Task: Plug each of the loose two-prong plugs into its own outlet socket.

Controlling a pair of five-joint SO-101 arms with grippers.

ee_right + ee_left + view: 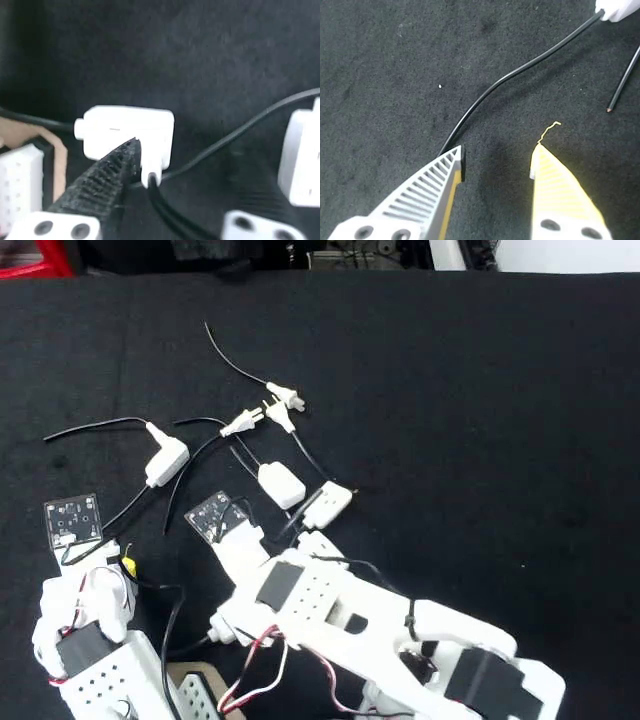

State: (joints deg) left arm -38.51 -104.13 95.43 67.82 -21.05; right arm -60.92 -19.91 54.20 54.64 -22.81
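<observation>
Left wrist view: left claw [497,155] partly open, cable [520,70] touching finger [447,167]; right claw [160,165] unclear.

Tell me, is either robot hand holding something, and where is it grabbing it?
The left gripper holds nothing; its jaws are open beside a black cable. The right gripper sits at a white socket, by its side; whether it grips cannot be told.

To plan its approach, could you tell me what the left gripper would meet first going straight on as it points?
Most likely the black cable, crossing the cloth just ahead of the left gripper, though depth is unclear.
</observation>
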